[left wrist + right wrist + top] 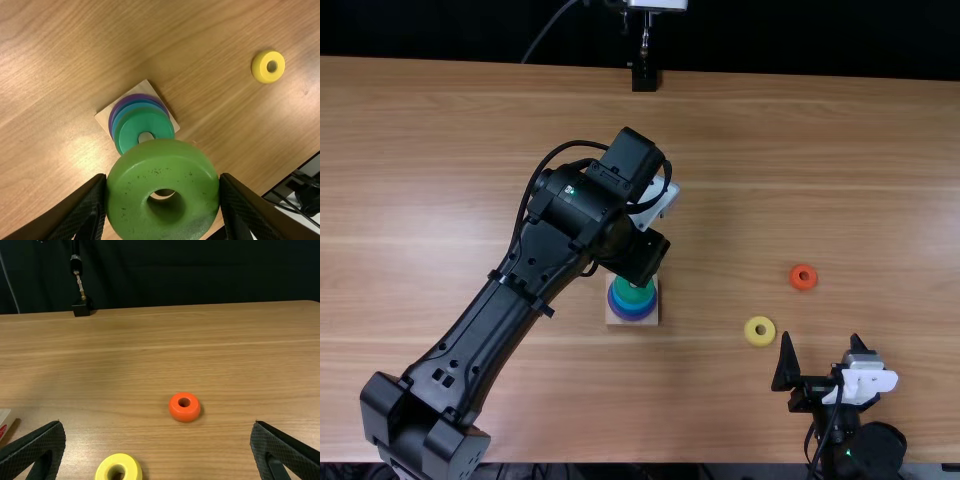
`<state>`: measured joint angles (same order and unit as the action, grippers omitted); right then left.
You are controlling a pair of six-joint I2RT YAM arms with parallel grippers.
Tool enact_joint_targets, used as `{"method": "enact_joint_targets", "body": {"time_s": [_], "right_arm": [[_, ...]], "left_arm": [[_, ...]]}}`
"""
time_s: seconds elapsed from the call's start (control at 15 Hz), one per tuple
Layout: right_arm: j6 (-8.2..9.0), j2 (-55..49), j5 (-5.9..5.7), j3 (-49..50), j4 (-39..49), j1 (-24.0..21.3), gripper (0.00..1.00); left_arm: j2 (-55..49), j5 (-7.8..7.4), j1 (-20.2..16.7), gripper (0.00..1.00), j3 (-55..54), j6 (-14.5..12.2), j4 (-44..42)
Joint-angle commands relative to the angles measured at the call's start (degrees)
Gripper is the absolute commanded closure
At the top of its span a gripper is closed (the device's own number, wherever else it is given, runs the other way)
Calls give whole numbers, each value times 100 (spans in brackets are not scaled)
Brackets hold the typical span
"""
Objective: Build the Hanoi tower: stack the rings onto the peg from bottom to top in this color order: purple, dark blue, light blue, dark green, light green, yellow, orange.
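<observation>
Over the stack, the left gripper (640, 262) hangs in the top view. In the left wrist view, my left gripper (163, 175) is shut on the light green ring (125, 180), which is held above the peg (145, 136). A dark green ring (131, 124) lies uppermost on the stack, with blue rings and a purple ring (111, 119) under it. My right gripper (822, 345) is open near the table's front edge, as also in the right wrist view, right gripper (158, 425). Beyond it lie the yellow ring (751, 338) and the orange ring (795, 284).
The square wooden base (610, 319) under the stack sits near the middle of the table (470, 200). A black stand foot (645, 80) is at the far edge. The left arm stretches diagonally across the table's left half.
</observation>
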<state>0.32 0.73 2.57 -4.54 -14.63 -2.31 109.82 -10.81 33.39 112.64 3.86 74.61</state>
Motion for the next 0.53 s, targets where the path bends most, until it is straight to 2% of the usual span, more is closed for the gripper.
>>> {"method": "enact_joint_targets", "body": {"time_s": [0.0, 0.07, 0.27, 0.33, 0.47], "right_arm": [[10, -73, 49, 366, -420, -59, 0], [10, -73, 49, 366, -420, -59, 0], [10, -73, 49, 366, -420, -59, 0], [10, -73, 49, 366, -420, -59, 0], [10, -73, 49, 366, -420, -59, 0]], "left_arm": [[92, -6, 63, 82, 48, 36, 17], [92, -6, 63, 75, 48, 36, 17], [92, 26, 89, 69, 48, 26, 17], [92, 37, 133, 56, 48, 26, 17], [83, 58, 151, 16, 48, 26, 38]]}}
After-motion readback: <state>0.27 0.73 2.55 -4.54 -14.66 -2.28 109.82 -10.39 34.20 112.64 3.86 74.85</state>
